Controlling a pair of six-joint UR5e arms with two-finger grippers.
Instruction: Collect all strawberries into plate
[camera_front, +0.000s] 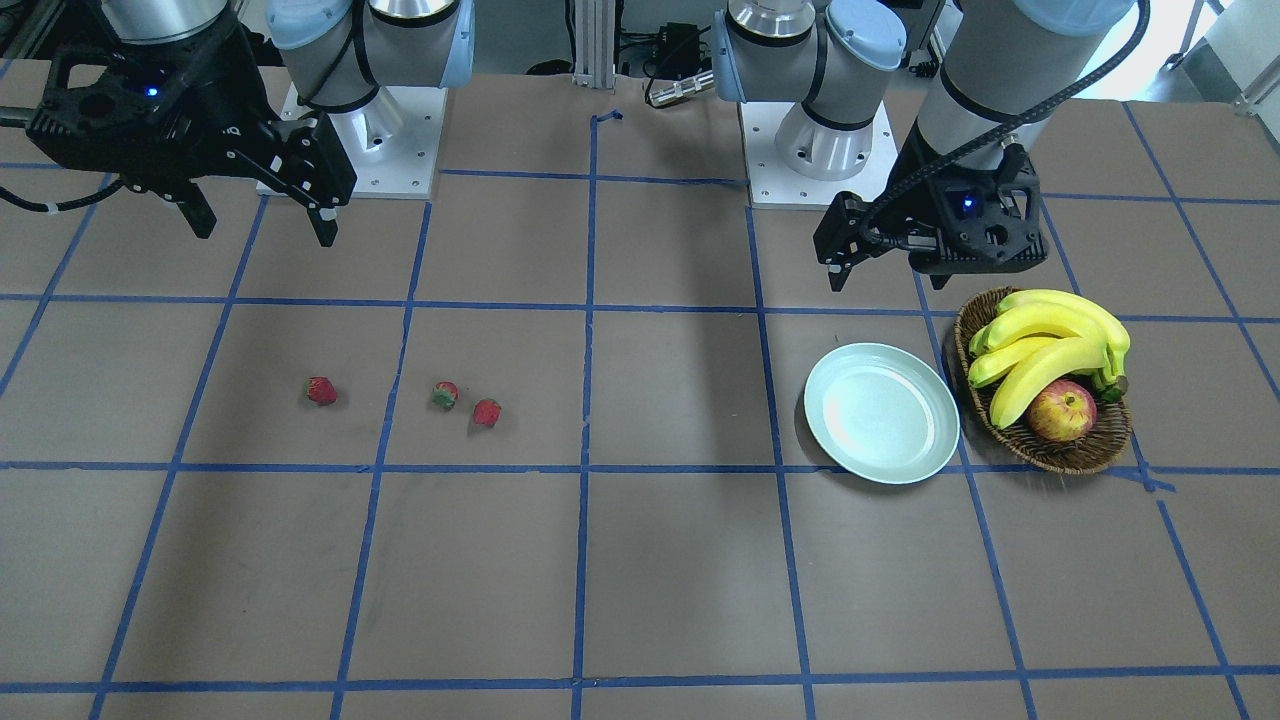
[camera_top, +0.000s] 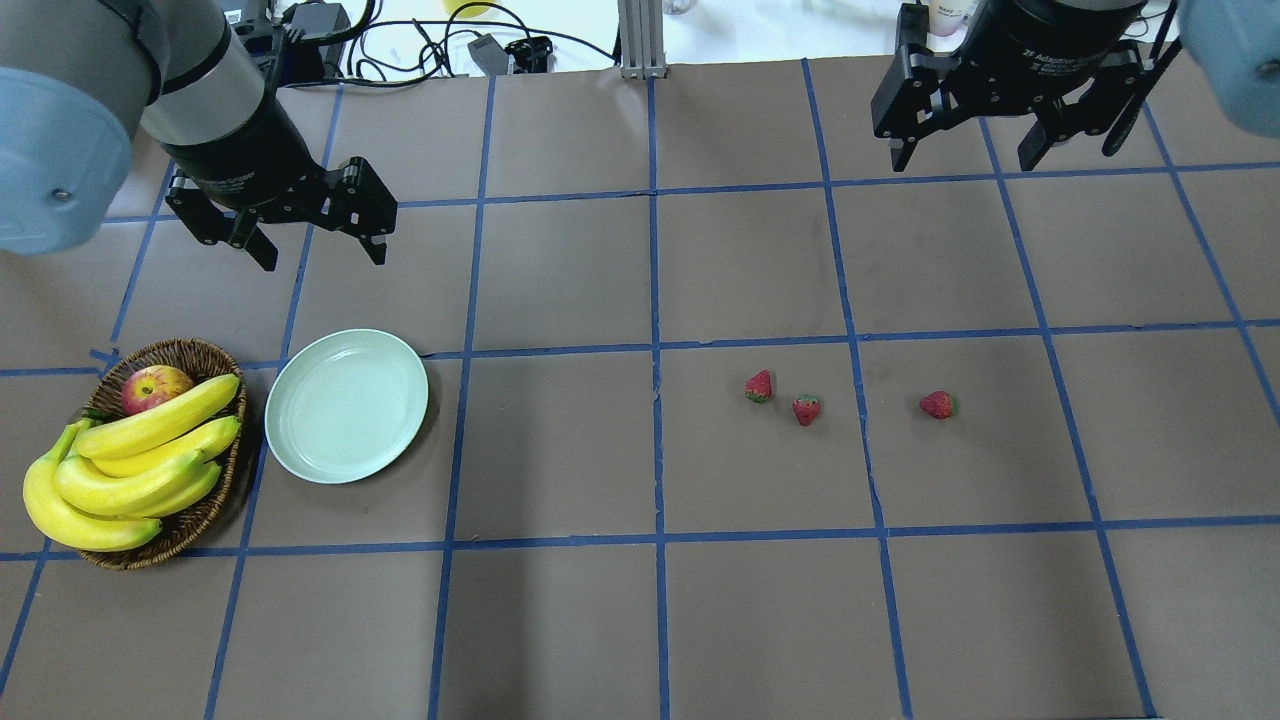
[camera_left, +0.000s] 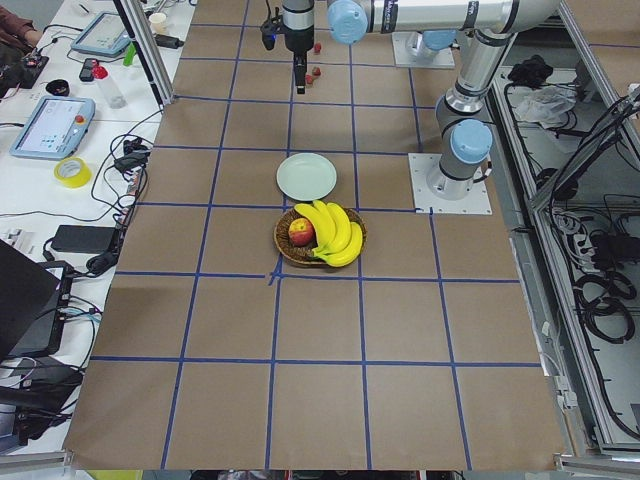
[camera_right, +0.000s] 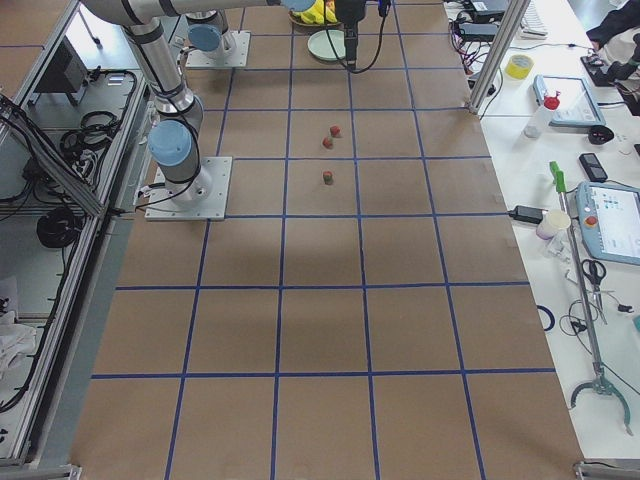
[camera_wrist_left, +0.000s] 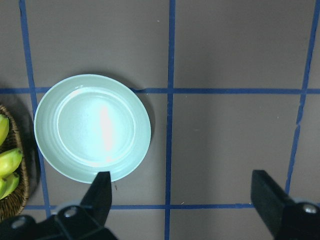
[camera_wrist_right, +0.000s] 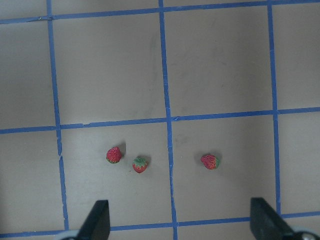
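Seen from overhead, a flat table (camera_top: 560, 620) covered in matte brown paper is divided into large squares by lines of blue tape (camera_top: 655, 450).

Right of centre in the frame lie three small, red, bumpy-skinned berries with green leafy caps. The first strawberry (camera_top: 759, 386) and the second strawberry (camera_top: 806, 409) sit close together without touching, and the second shows more green. The third strawberry (camera_top: 937, 404) lies apart, further right, across a tape line. All three rest on the bare paper, well apart from the plate (camera_top: 346, 405) at the left of the frame.

The plate is round, shallow, smooth and pale mint green, with a raised rim and a soft sheen. Nothing lies in it. Just to its left, a round basket (camera_top: 190, 350) of brown woven wicker holds a bunch of curved yellow bananas (camera_top: 130, 465) and a round red-yellow apple (camera_top: 155, 387). Whether basket and plate touch cannot be told.

The left gripper (camera_top: 322, 255), black and angular, hangs at the upper left, beyond the plate, its two fingers spread wide and holding nothing. The right gripper (camera_top: 965, 150), of the same build, hangs at the upper right, beyond the berries, also spread wide and holding nothing.
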